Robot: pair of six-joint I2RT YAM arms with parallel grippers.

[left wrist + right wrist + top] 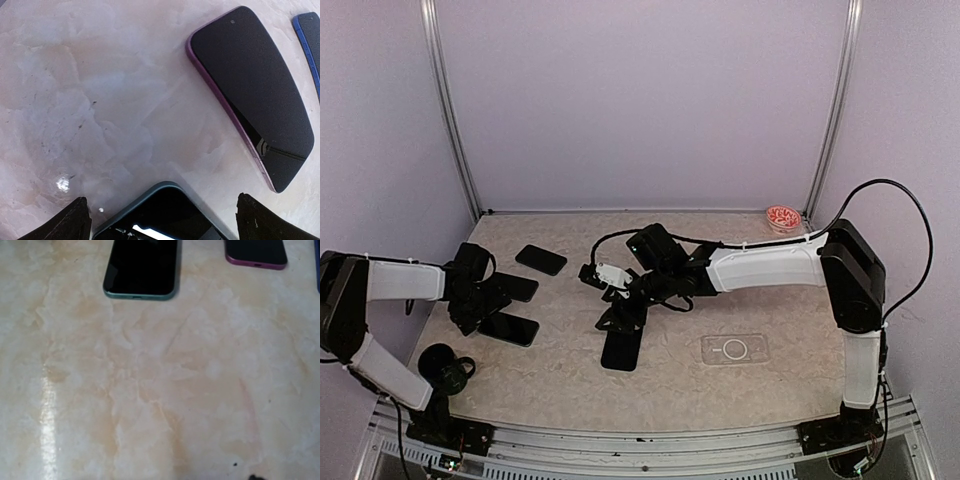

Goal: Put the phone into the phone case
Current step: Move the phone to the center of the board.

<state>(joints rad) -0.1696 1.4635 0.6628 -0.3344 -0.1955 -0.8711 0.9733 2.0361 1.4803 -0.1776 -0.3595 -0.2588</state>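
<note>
Phone case (733, 349): clear, flat on table (790, 320) at 4 o'clock, nothing in it, bare marble all round its edges. Black phone (622, 350): lies at 6 o'clock of right gripper (618, 312), just beside it; case well apart at its 3 o'clock, but teal phone at left gripper is likelier the item to carry. Right jaws: spread or gripping, cannot tell. Left gripper (161, 205): fingers wide apart, straddling end of teal phone (160, 220), not clamped. Purple phone (255, 95) at its 1 o'clock, blue phone (310, 40) beyond; gaps narrow there. Red dish (782, 218): far edge, off the likely path.
</note>
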